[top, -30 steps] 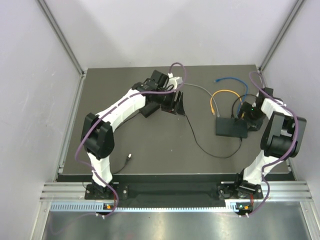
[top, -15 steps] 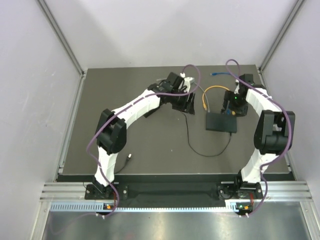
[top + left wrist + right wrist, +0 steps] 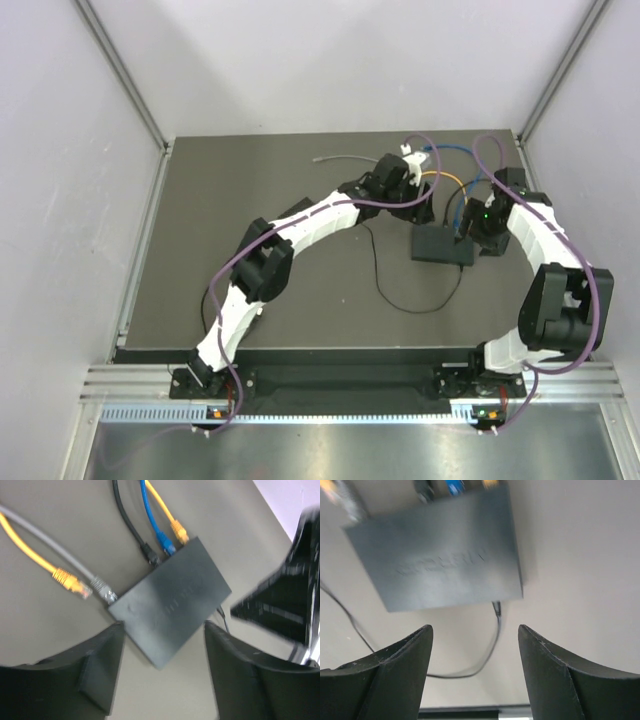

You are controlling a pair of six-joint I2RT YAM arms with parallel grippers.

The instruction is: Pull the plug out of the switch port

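Swinging across to 3 o'clock on the dark tabletop (image 3: 250,200), the left claw (image 3: 163,625) now hangs spread and empty over the flat matte black switch box (image 3: 172,602), right claw (image 3: 474,628) likewise; coloured plugs (image 3: 165,542) still look seated, all but one loose yellow one.

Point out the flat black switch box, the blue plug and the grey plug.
Flat black switch box (image 3: 172,597): left wrist view, top face.
Blue plug (image 3: 166,544): left wrist view, its body.
Grey plug (image 3: 102,589): left wrist view, its body.
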